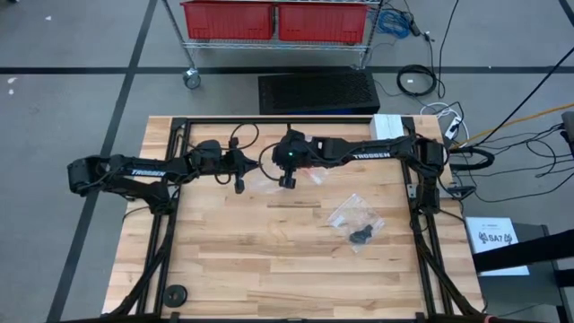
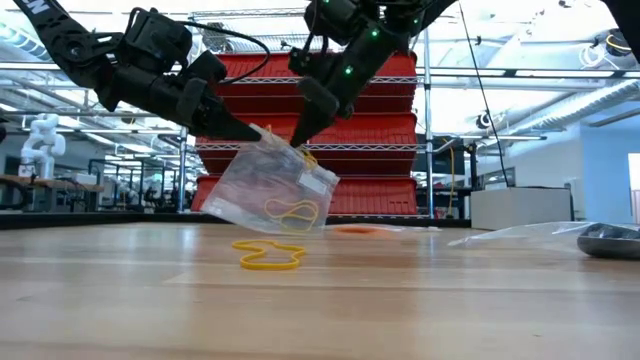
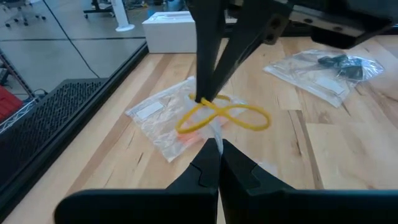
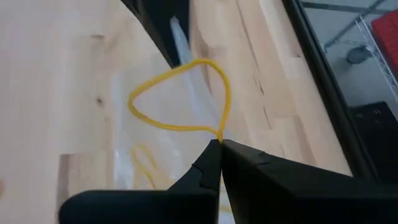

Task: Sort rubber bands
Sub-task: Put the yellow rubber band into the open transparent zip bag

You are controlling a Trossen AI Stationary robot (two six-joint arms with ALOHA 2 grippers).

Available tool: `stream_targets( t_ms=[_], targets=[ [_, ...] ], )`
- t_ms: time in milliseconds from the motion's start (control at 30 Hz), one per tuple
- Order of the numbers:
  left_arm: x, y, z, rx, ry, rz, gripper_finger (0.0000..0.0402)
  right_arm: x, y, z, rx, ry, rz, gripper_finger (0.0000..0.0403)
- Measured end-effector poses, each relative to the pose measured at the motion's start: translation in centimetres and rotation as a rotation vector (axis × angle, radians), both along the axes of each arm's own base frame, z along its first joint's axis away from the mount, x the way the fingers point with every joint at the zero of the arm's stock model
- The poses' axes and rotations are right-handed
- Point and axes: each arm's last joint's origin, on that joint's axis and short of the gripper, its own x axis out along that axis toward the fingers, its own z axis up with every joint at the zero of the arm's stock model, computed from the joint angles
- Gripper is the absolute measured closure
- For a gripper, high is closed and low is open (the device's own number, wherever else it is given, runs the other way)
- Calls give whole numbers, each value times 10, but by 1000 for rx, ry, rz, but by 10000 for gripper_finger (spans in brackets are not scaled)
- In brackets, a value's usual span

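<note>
Rubber bands — thin yellow loops: one (image 4: 180, 99) pinched in the closed right gripper (image 4: 219, 144) above the table (image 2: 450, 300), one (image 2: 268, 256) lying on the wood, one (image 2: 290, 212) inside the clear bag (image 2: 265, 185) held by the closed left gripper (image 3: 214, 144). Second bag (image 1: 354, 215) — black bands inside, seen from the high view and the low one.

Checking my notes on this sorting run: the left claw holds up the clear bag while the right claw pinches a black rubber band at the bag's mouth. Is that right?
Not quite: the band in the right claw is yellow, not black, as the right wrist view shows. The rest stands: the left claw holds up the clear bag while the right claw pinches the yellow rubber band at the bag's mouth.
</note>
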Motion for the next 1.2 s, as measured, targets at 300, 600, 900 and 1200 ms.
stream_targets(
  t_ms=[300,600,900,1200],
  targets=[
    [0,0,0,0,0,0,400,1,-6,4,-2,-38,18,403],
    [0,0,0,0,1,0,400,-1,-9,3,32,-29,51,403],
    [0,0,0,-1,2,0,400,-2,1,0,74,6,80,403],
    [0,0,0,-1,1,0,400,2,13,-2,76,6,109,403]
  ],
)
